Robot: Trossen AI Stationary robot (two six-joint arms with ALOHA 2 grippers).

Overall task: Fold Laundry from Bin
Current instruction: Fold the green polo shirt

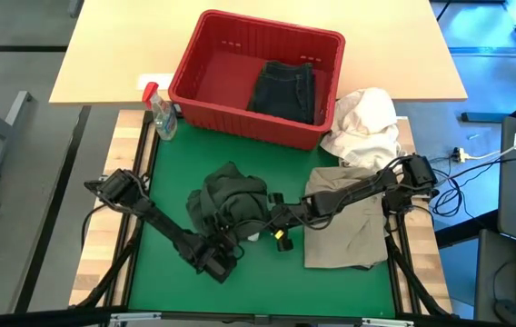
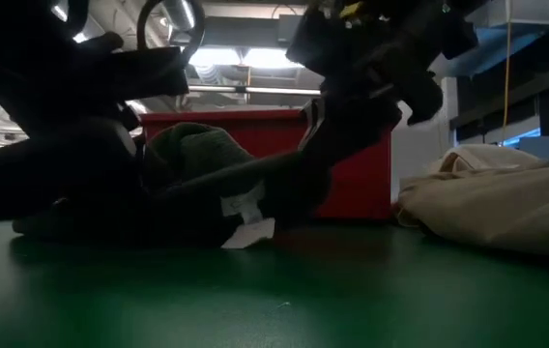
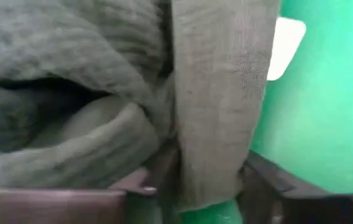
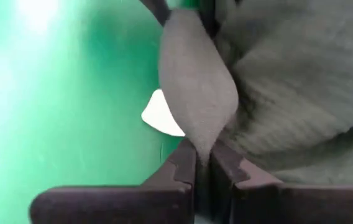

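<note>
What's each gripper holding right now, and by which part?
Both hold the dark green garment: right gripper pinches a thin fold at its edge; left gripper straddles a hanging strip.

the left arm enters from the table edge at about 9 o'clock and reaches down toward 5 o'clock, low over the table. its left hand (image 1: 223,255) sits near the table's centre, a little toward 6 o'clock. in the left wrist view its two fingers (image 3: 260,180) stand partly apart with a fold of the dark green garment (image 1: 231,202) between them.

the right arm enters from the 3 o'clock edge and stretches toward 9 o'clock, almost flat. its right hand (image 1: 260,221) meets the same garment close beside the left one. in the right wrist view its fingers (image 4: 179,169) are pressed together on a thin pinch of that cloth.
</note>
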